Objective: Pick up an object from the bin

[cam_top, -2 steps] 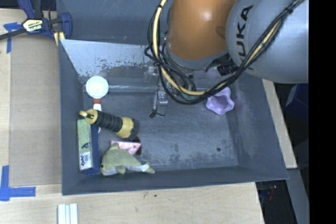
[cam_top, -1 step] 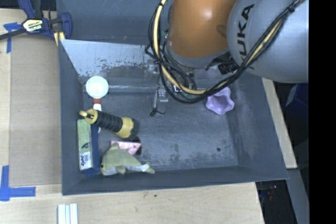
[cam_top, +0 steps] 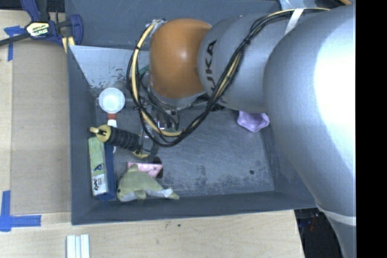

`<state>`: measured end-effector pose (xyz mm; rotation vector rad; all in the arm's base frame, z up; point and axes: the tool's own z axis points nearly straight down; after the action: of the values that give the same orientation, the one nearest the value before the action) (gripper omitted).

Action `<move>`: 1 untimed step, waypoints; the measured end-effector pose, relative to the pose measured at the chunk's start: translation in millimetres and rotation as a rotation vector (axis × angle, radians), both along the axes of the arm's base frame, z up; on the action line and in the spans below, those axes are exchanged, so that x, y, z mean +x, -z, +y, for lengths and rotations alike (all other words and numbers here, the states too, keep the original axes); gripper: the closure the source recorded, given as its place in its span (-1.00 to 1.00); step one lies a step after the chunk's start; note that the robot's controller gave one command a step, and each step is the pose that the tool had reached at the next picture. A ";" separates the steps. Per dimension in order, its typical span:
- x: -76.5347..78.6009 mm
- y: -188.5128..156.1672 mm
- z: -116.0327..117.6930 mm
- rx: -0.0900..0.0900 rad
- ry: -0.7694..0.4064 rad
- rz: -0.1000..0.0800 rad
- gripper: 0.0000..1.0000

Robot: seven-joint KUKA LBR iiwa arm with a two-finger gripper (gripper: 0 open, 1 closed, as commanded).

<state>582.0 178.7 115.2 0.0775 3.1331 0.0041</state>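
The grey arm [cam_top: 302, 87] comes in from the right and covers the right side of the bin [cam_top: 230, 160]. Its orange cover [cam_top: 175, 57], ringed with cables, sits over the far middle of the bin. Below the cover, the end effector [cam_top: 157, 129] hangs over the floor left of centre; whether it is wide or narrow cannot be told. Nearest to it is a black-handled tool [cam_top: 121, 140]. The tool lies flat with its long axis running left to right, its yellow tip pointing left and its handle end just beside the end effector. A flat green packet [cam_top: 97, 167] lies lengthwise, near to far, along the left wall. An olive soft toy [cam_top: 142, 183] sits in the near left corner. A white round cap [cam_top: 112, 99] lies farther back, and a purple lump [cam_top: 253, 121] lies to the right, by the arm.
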 end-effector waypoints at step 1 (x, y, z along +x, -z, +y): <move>2.3 -21.0 3.8 -0.002 0.070 -0.002 -1.00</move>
<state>584.3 182.6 136.2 0.1866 3.1263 0.0012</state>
